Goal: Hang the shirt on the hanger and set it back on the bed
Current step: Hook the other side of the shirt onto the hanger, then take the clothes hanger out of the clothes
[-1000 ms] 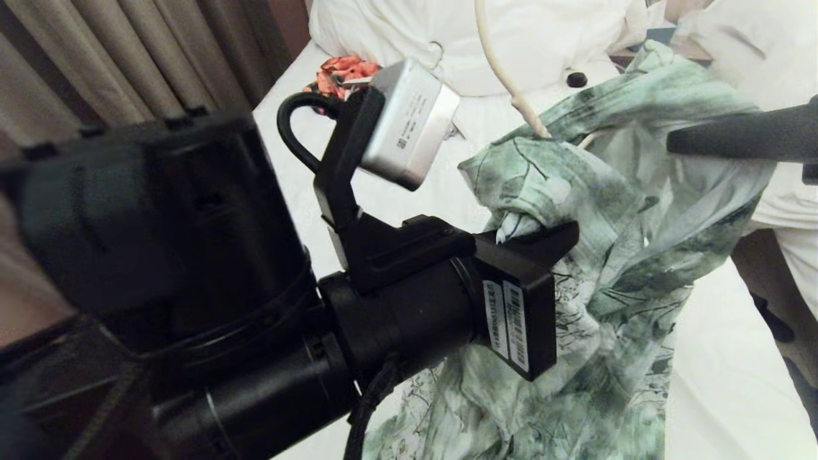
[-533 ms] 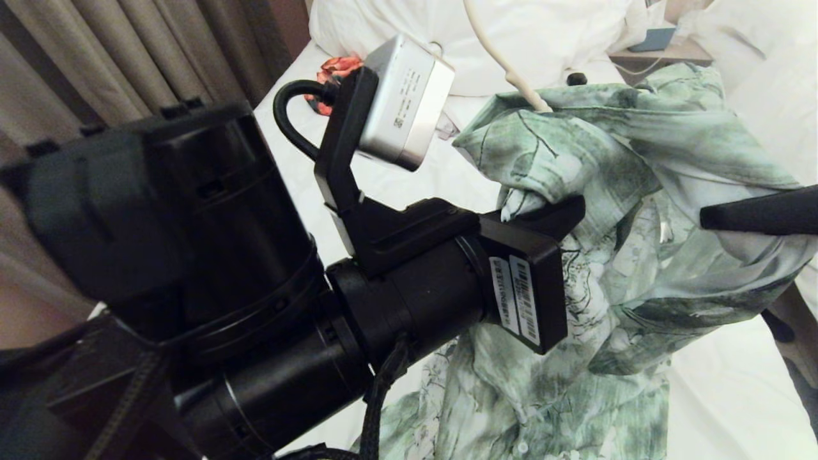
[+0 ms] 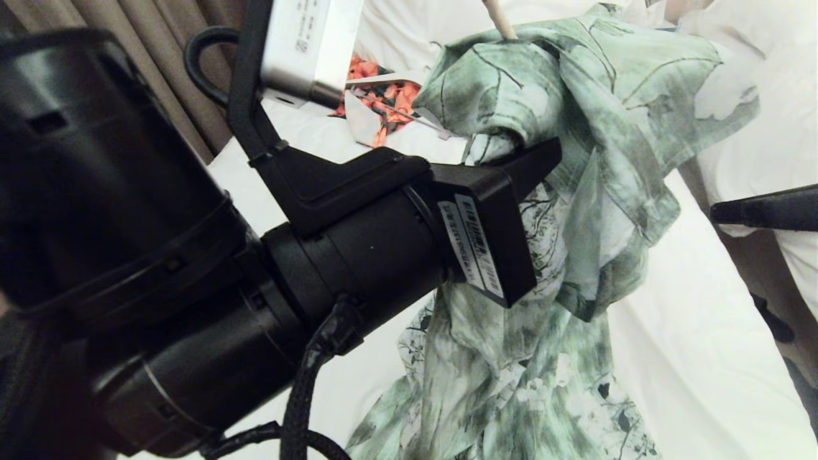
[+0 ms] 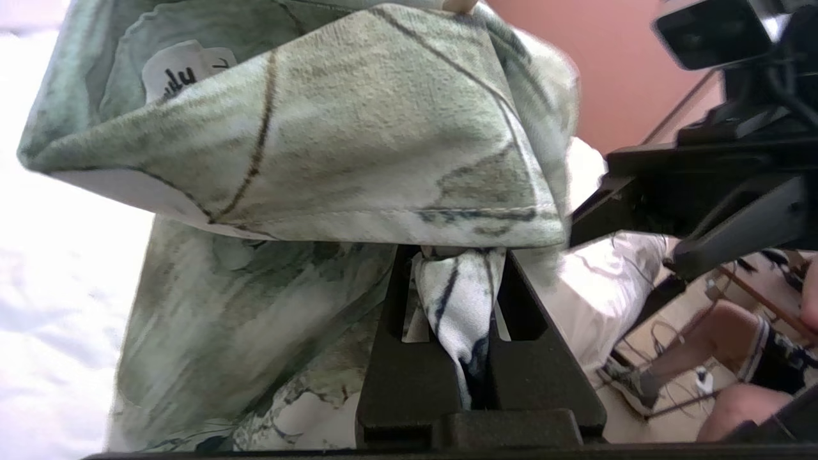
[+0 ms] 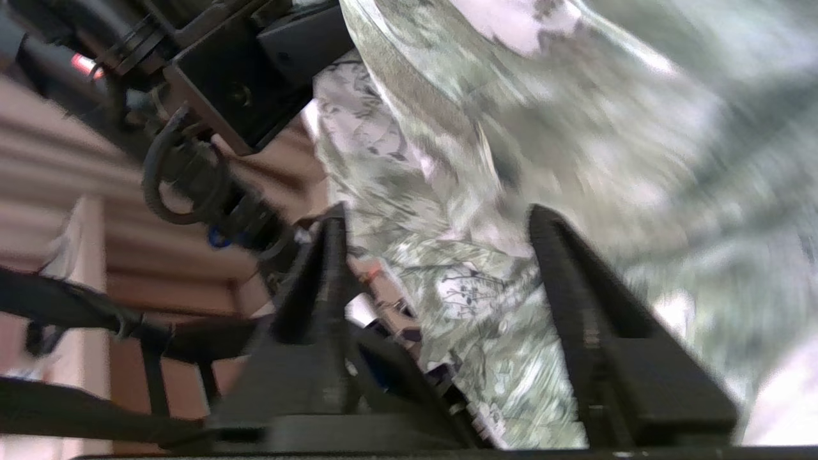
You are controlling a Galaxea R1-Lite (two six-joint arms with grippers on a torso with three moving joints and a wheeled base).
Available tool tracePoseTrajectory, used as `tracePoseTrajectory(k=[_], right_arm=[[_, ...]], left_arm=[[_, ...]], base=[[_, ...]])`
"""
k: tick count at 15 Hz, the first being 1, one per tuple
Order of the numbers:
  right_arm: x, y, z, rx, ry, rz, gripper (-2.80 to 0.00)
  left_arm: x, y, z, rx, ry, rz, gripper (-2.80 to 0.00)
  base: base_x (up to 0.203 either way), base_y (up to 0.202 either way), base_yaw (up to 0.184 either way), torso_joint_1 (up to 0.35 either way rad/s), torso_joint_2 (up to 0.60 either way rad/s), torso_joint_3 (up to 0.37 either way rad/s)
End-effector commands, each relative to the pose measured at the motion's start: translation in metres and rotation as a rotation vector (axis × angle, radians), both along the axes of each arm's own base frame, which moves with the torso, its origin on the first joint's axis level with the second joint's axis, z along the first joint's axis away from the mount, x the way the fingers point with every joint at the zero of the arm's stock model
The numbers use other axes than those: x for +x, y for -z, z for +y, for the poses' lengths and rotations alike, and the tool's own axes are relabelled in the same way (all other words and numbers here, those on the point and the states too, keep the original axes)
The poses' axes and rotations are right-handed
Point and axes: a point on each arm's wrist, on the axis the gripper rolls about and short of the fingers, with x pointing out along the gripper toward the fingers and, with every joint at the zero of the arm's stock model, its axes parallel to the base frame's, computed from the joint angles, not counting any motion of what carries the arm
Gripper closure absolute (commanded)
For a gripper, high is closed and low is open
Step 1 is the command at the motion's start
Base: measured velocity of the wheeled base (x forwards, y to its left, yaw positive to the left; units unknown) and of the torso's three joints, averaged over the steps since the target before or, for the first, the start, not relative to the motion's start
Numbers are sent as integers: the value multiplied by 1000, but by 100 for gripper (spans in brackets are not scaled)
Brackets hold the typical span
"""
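Left gripper [image 4: 457, 300] clamped on a fold of the shirt [image 3: 575, 128], held up above the bed [image 3: 690, 358]; right gripper [image 5: 441, 255] with jaws apart, beside the cloth.

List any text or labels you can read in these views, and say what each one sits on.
White neck label inside the shirt collar, left wrist view: dark handwritten-style letters, partly hidden by a fold, not readable as a word.
Two white barcode stickers on the left gripper body, head view: print too small to read.
Silver camera box on the left wrist: small dark print and a code square, too small to read.
Right wrist view: no text.
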Motion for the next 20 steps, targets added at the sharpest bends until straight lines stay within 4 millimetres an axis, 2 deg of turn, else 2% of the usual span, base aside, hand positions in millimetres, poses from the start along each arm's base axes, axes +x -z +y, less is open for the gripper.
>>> tracePoseTrajectory(k=[1,4,6,7,10,11,14,16,19,20], right_arm=[[-8,-9,-5,19,17,-39,-280],[-15,-33,-10,63,43,-118,-280],[-10,-48,-7,92,64,-112,-280],[-6,-55,-5,90,78,-100,0],[5,-69,3,60,101,-48,0],[13,-68,9,38,106,-20,0],[17,-59,31,-34,133,17,0],[13,-57,35,-44,146,55,0],[2,-54,26,-69,147,88,0],[-1,-52,24,-79,146,98,-280]], left_arm=[[-1,-5,6,-19,-5,-9,0],[-5,5,-2,16,22,7,0],[-5,12,-10,40,34,20,0],[-5,16,-14,52,41,26,0],[-12,24,-24,102,72,50,0],[-11,25,-26,111,74,53,0],[-14,25,-30,139,85,73,0],[-14,28,-35,159,99,129,0],[-8,43,-48,197,100,159,0],[-7,46,-51,205,100,162,0]], base=[[0,0,0,0,0,0],[0,0,0,0,0,0],[0,0,0,0,0,0],[0,0,0,0,0,0],[0,0,0,0,0,0],[0,0,0,0,0,0],[0,0,0,0,0,0],[0,0,0,0,0,0],[0,0,0,0,0,0],[0,0,0,0,0,0]])
